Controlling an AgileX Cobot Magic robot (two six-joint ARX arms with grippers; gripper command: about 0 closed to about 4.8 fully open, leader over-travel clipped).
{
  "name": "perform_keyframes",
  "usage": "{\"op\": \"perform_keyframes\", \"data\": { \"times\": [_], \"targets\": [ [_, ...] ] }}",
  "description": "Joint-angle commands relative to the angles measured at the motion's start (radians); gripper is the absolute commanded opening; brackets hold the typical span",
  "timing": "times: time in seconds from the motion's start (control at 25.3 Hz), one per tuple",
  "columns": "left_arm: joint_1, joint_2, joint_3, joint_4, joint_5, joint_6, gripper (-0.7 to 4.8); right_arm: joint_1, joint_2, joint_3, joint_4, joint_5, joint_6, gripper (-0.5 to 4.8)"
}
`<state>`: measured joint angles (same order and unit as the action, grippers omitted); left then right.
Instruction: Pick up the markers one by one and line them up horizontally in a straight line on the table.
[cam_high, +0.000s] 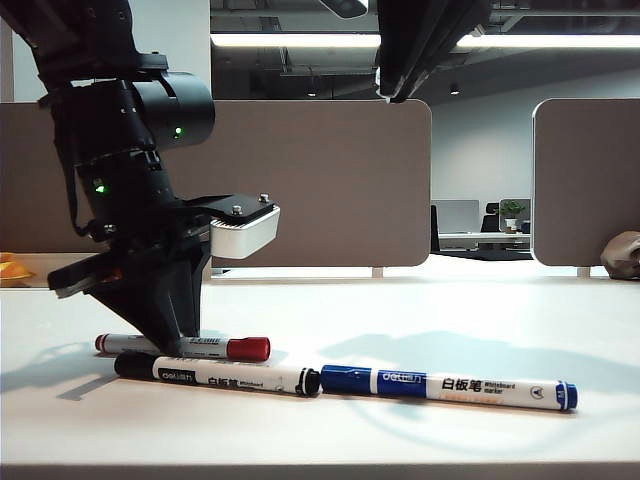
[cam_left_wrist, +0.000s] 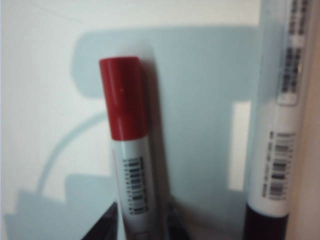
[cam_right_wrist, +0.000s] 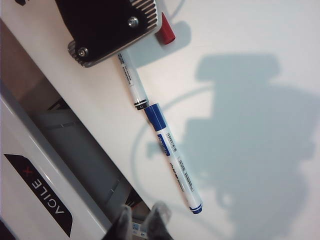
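Note:
The red marker (cam_high: 185, 347) lies on the white table (cam_high: 420, 300), its red cap (cam_left_wrist: 122, 97) pointing right in the exterior view. My left gripper (cam_high: 170, 335) points down onto its barrel. In the left wrist view my left gripper (cam_left_wrist: 140, 227) is shut on that barrel, which still rests on the table. Just in front lies the black marker (cam_high: 215, 376) (cam_left_wrist: 280, 125). The blue marker (cam_high: 450, 387) (cam_right_wrist: 172, 160) continues its line end to end on the right. My right gripper (cam_right_wrist: 142, 222) hangs high over the table's near edge, slightly open and empty.
Two brown-grey divider panels (cam_high: 330, 180) (cam_high: 585, 180) stand along the back of the table. An orange thing (cam_high: 12, 268) sits at the far left and a brown lump (cam_high: 625, 255) at the far right. The robot's white base (cam_right_wrist: 40, 190) borders the near edge.

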<state>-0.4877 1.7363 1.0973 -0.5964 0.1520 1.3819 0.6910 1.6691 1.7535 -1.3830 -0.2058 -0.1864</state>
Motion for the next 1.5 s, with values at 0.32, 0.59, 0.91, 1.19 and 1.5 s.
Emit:
{"op": "perform_keyframes", "data": {
  "times": [0.32, 0.59, 0.91, 1.19, 1.5],
  "targets": [
    [0.001, 0.038, -0.001, 0.026, 0.000, -0.010, 0.49, -0.014, -0.005, 0.002, 0.000, -0.007, -0.006, 0.53],
    [0.001, 0.033, 0.004, 0.027, -0.044, -0.036, 0.49, -0.014, -0.005, 0.002, 0.002, -0.025, -0.006, 0.53],
    [0.024, -0.018, 0.009, -0.028, -0.054, -0.058, 0.53, -0.014, -0.005, 0.002, 0.004, -0.025, -0.006, 0.53],
    [0.085, -0.047, 0.008, -0.126, -0.055, -0.058, 0.54, -0.014, -0.005, 0.002, 0.004, -0.026, -0.009, 0.53],
    [0.141, -0.058, 0.008, -0.193, -0.079, -0.093, 0.58, -0.014, -0.005, 0.002, 0.004, -0.027, -0.010, 0.53]
  ]
}}
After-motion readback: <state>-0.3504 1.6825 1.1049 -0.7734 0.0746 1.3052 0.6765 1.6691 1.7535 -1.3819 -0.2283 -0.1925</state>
